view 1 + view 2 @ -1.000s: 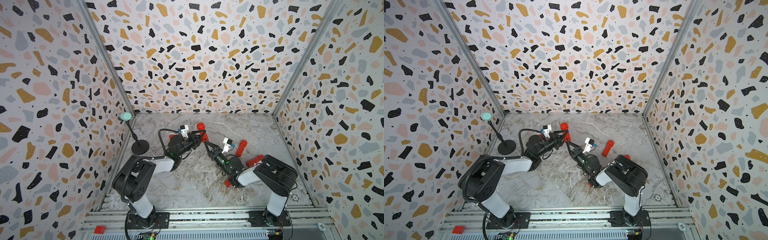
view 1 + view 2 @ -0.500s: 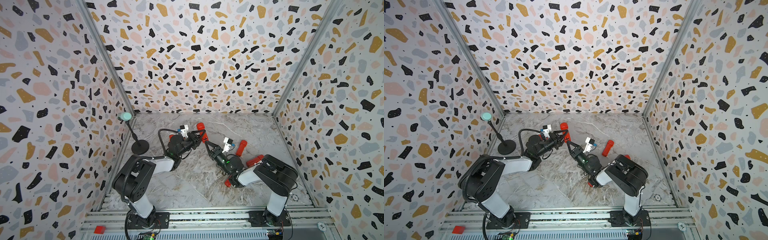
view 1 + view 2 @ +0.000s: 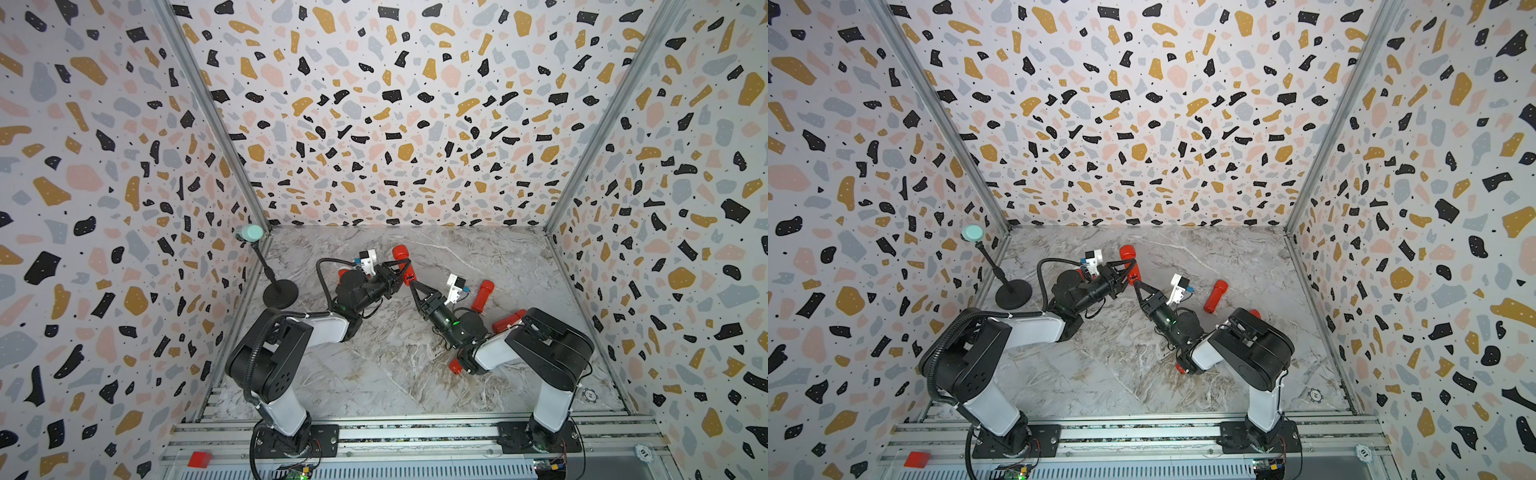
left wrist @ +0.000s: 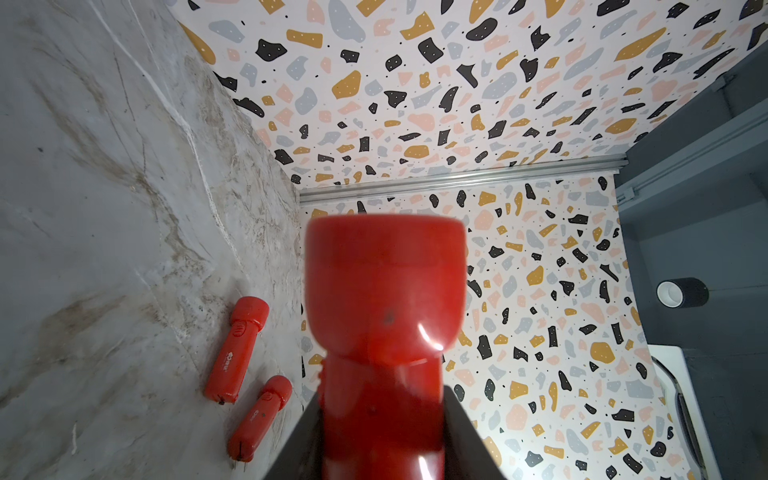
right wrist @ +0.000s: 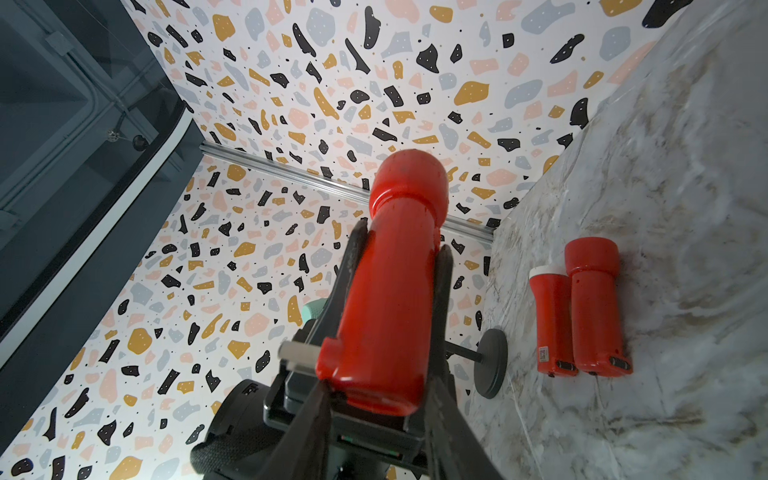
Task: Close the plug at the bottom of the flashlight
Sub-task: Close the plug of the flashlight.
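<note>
Flashlight (image 3: 400, 252) clamped by left gripper (image 3: 409, 269), right gripper (image 3: 412, 284); walls (image 3: 395, 124) well apart.

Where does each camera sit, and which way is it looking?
Top views: side by side high over the front edge, looking down on the table; the left arm and right arm show whole.
Left wrist: on the left arm, looking along the left gripper and the flashlight it clamps; only its fingers' edges show.
Right wrist: on the right arm, looking along that flashlight from its bottom end; the right gripper and the left gripper show.
Shared: every view shows that flashlight.
</note>
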